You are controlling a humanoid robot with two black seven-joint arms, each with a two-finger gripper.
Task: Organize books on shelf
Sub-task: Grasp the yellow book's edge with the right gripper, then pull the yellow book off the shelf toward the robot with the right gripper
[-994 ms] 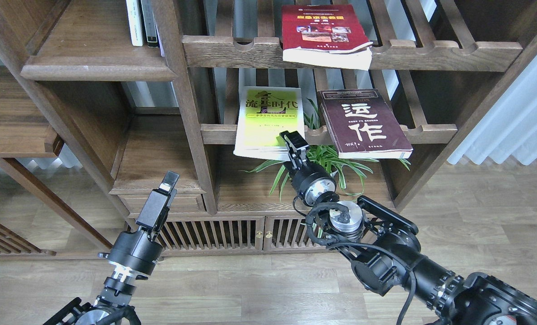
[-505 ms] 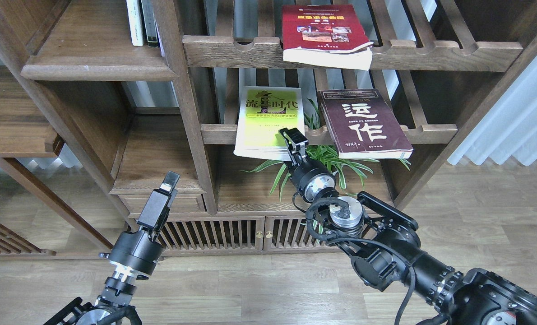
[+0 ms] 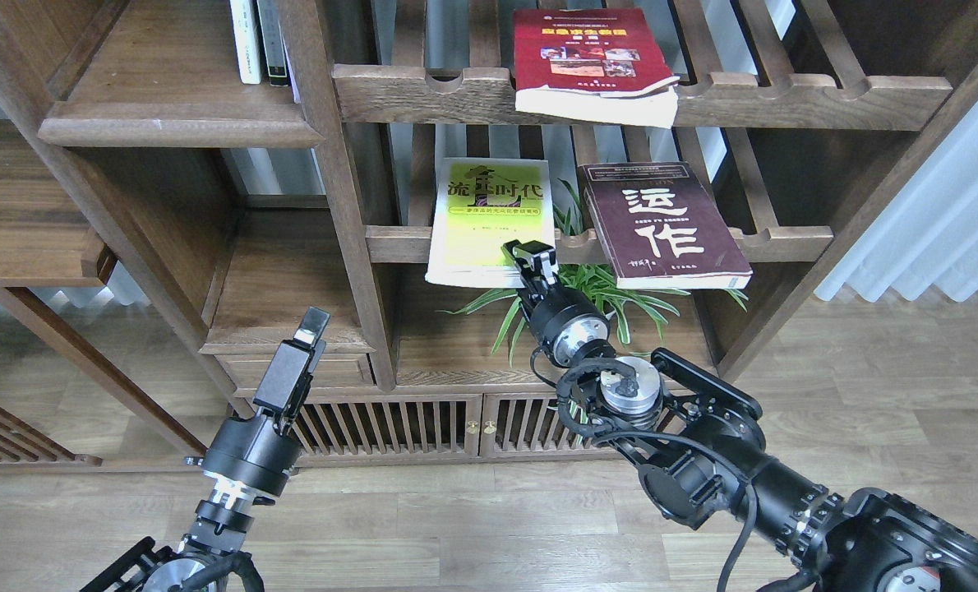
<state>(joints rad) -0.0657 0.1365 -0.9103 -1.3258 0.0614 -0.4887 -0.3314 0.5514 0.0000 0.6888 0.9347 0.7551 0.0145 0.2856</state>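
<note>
Three books lie flat on slatted racks, overhanging the notched front rails. The yellow-green book [image 3: 489, 218] and the dark maroon book [image 3: 661, 226] are on the middle rack, the red book [image 3: 592, 57] on the upper rack. The solid walnut shelf [image 3: 168, 123] is at the upper left. My right gripper [image 3: 530, 259] is at the lower right corner of the yellow-green book's front edge; I cannot tell whether its fingers are around the book. My left gripper [image 3: 308, 329] points up, low at the left, away from the books, with nothing visible in it.
Thin white [image 3: 245, 41] and dark-spined [image 3: 272, 41] volumes stand at the back right of the walnut shelf. A green plant [image 3: 600, 288] sits under the middle rack, just behind my right wrist. A low cabinet with slatted doors [image 3: 390, 427] stands below. A thick post [image 3: 341, 189] separates shelf and racks.
My right gripper has crept a little left and up, closer against the yellow-green book's front corner. The left gripper has shifted slightly. The books have not moved.
</note>
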